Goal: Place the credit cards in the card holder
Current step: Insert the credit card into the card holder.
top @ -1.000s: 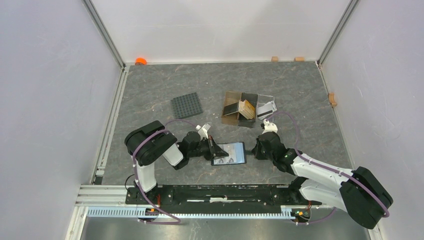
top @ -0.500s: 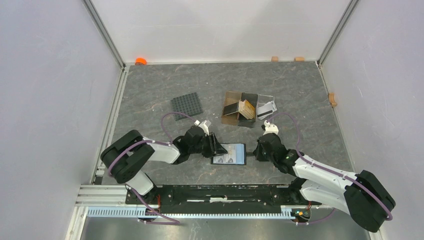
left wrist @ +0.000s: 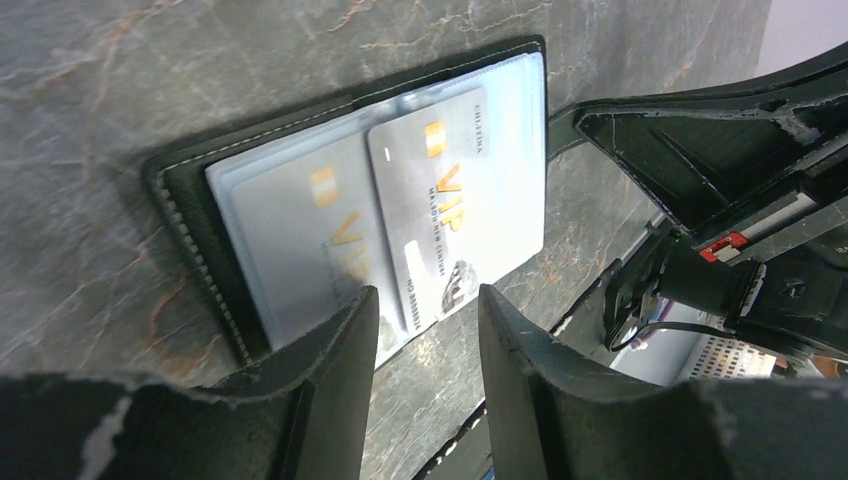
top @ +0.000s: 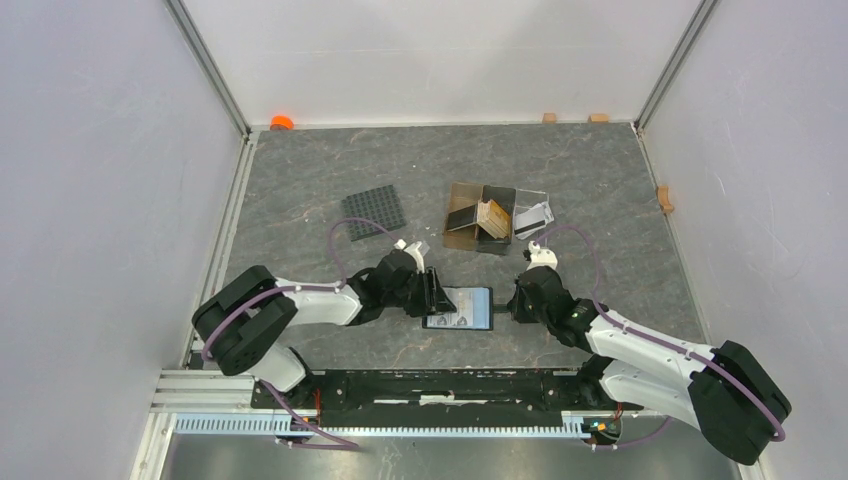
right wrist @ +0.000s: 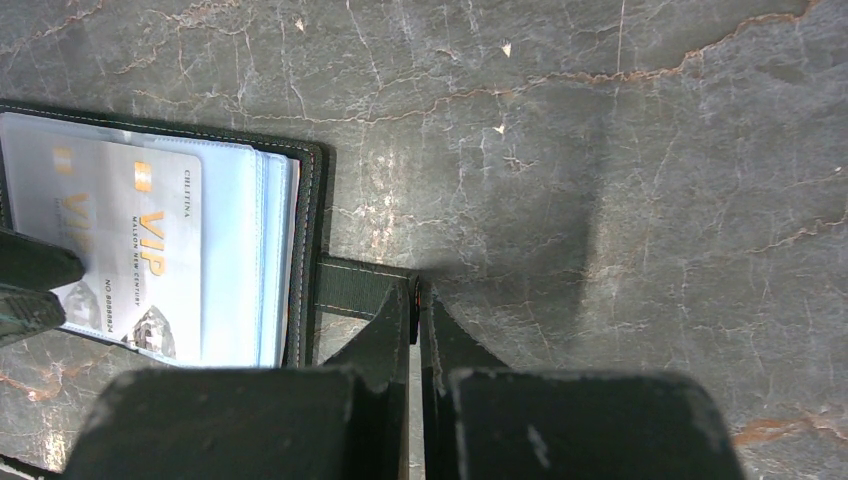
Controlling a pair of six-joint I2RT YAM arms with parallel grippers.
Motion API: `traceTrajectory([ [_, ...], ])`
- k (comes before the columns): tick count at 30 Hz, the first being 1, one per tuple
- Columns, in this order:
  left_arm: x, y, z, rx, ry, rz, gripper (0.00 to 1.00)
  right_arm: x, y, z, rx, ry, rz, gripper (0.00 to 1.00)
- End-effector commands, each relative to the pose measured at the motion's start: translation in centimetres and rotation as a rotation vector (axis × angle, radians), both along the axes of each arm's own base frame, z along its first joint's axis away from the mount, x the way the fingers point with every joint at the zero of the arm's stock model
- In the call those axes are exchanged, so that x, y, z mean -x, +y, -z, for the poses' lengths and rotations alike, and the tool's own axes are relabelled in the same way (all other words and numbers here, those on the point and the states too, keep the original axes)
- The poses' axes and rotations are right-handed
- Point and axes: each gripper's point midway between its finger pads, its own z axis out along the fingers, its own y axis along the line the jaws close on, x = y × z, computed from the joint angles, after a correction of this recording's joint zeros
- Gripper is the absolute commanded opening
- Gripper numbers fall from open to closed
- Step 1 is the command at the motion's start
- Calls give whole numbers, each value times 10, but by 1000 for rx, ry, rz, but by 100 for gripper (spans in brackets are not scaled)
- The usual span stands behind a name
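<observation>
A: Where is the card holder (top: 460, 307) found?

B: Open and flat, near the middle of the surface's (top: 600, 180) near edge. It is judged light and apt to slide, so it is pinned by its strap tab (right wrist: 350, 285), on which the right hand (right wrist: 417, 295) is closed.

A: And the credit cards (left wrist: 450, 210)?

B: Two are seen in its clear sleeves. Thin, stiff and slick, they are best pushed by the edges. The left hand (left wrist: 428, 300) is held open over them.

Card holder (top: 459, 308): black, lies open and flat on bench (top: 600, 190), lower centre of top view. Pale blue-grey clear sleeves face up; strap tab (right wrist: 350, 287) sticks out right. Two whitish credit cards (left wrist: 440, 200) with gold "VIP" print lie overlapping inside, the left one dimmer.
</observation>
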Motion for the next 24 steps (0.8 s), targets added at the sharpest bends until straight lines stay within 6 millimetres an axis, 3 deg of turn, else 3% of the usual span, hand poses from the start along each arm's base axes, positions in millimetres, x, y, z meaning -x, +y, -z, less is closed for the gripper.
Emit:
traceTrajectory([
  [1, 6, -1, 20, -56, 18, 37, 50, -8, 1, -10, -5, -36, 19, 0],
  [8, 7, -15, 23, -31, 20, 59, 49, -7, 2, -10, -10, -35, 13, 0],
  [24, 2, -47, 6, -4, -66, 115, 48, -6, 4, -8, -9, -34, 4, 0],
])
